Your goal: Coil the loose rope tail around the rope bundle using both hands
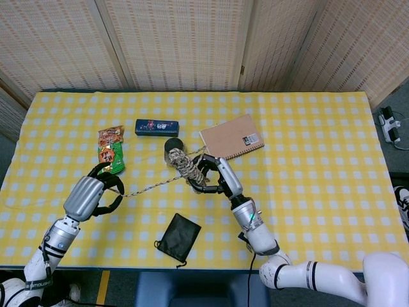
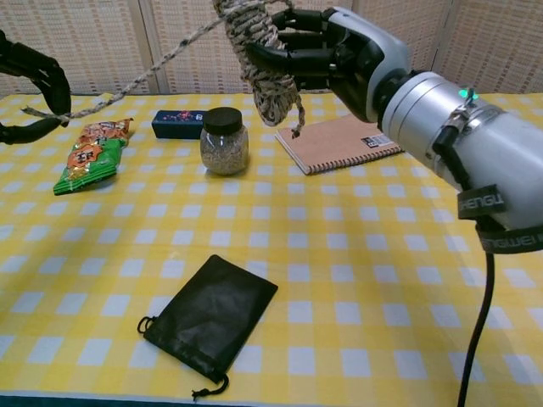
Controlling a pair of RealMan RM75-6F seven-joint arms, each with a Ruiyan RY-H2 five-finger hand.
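Op A: Right hand [image 2: 339,55] is raised above the table w/ fingers wrapped round the rope bundle [image 2: 267,59], which hangs upright from the grip. Status on the other side?

Op B: Left hand [image 1: 89,195] sits out to the left, raised above the table, fingers curled on the end of the rope tail [image 1: 150,185]. Tail runs taut from that hand up to the bundle's top.

Op A: Progress, as we judge it?

Op B: Bundle looks wound along most of its length, but a long run of tail is unwrapped. We judge the coiling partly done at best; we can't count turns. Left: carry the tail round the bundle repeatedly, then secure the end.

Op A: Table items, near to far?

Op B: Black pouch [image 2: 212,314] closest, then jar [image 2: 224,141], snack packet [image 2: 89,153], notebook [image 2: 339,142], blue box [image 1: 156,126] furthest.
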